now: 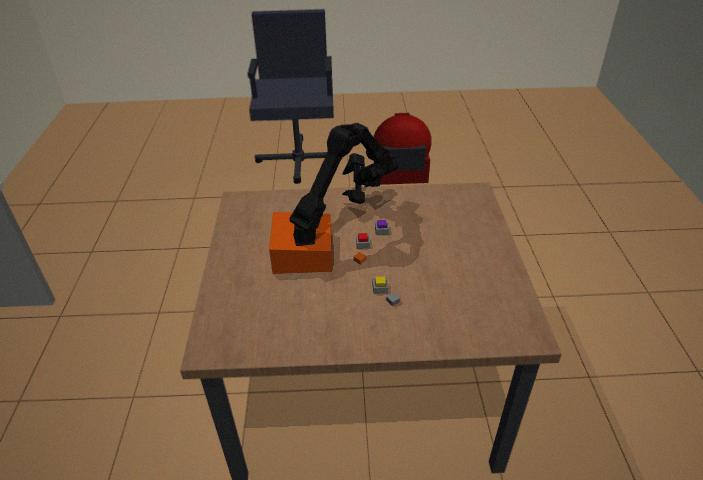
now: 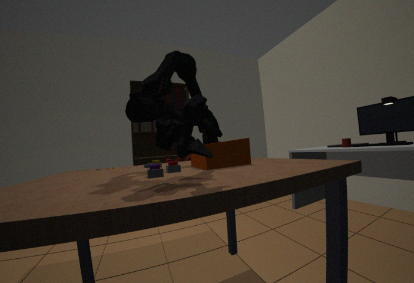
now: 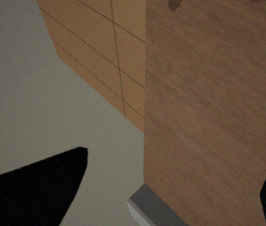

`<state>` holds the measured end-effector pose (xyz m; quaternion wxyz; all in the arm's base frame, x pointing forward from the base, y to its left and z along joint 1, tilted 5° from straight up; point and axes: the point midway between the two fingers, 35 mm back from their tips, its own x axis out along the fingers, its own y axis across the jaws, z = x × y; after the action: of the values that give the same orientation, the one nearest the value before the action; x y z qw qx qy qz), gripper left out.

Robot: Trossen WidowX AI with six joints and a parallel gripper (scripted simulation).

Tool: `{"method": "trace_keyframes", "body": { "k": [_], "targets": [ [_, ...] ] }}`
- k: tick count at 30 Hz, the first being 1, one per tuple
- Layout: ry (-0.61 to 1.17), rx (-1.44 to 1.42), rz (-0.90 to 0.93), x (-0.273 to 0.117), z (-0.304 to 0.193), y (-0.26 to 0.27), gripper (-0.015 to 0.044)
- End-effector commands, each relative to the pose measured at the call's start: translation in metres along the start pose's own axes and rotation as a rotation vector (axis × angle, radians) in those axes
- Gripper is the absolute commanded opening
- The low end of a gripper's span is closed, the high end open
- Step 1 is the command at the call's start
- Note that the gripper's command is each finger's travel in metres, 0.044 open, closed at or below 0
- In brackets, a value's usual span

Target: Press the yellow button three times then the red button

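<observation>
The yellow button (image 1: 380,281) (image 2: 155,161) stands on a grey base near the middle of the table. The red button (image 1: 362,237) (image 2: 172,163) stands behind it in the top view, on its own grey base. Both caps look raised. My gripper (image 1: 346,182) (image 3: 175,172) is open and empty. It hangs above the back part of the table, behind the red button in the top view and well away from the yellow one. In the wrist view the two dark fingers stand wide apart, and no button shows there.
A purple button (image 1: 382,224) (image 2: 154,166) stands close behind and right of the red one. An orange block (image 1: 360,258) lies between red and yellow; a grey block (image 1: 392,298) lies beside yellow. The arm stands on an orange box (image 1: 301,260) (image 2: 230,153) left of the buttons.
</observation>
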<state>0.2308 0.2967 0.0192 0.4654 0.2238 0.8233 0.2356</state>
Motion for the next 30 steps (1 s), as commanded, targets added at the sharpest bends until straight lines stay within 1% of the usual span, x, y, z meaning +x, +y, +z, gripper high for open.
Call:
{"method": "trace_keyframes", "body": {
  "k": [1,8,15,19,23,30],
  "targets": [
    [-0.166,-0.042,-0.018,-0.06,0.023,-0.032,0.04],
    [-0.393,-0.062,-0.1,-0.148,0.039,-0.099,0.04],
    [-0.571,-0.039,-0.237,-0.225,0.022,-0.177,0.04],
    [-0.643,-0.006,-0.334,-0.262,-0.003,-0.223,0.04],
    [-0.689,0.042,-0.439,-0.291,-0.038,-0.268,0.04],
    [-0.696,0.159,-0.62,-0.321,-0.12,-0.338,0.04]
  ]
}}
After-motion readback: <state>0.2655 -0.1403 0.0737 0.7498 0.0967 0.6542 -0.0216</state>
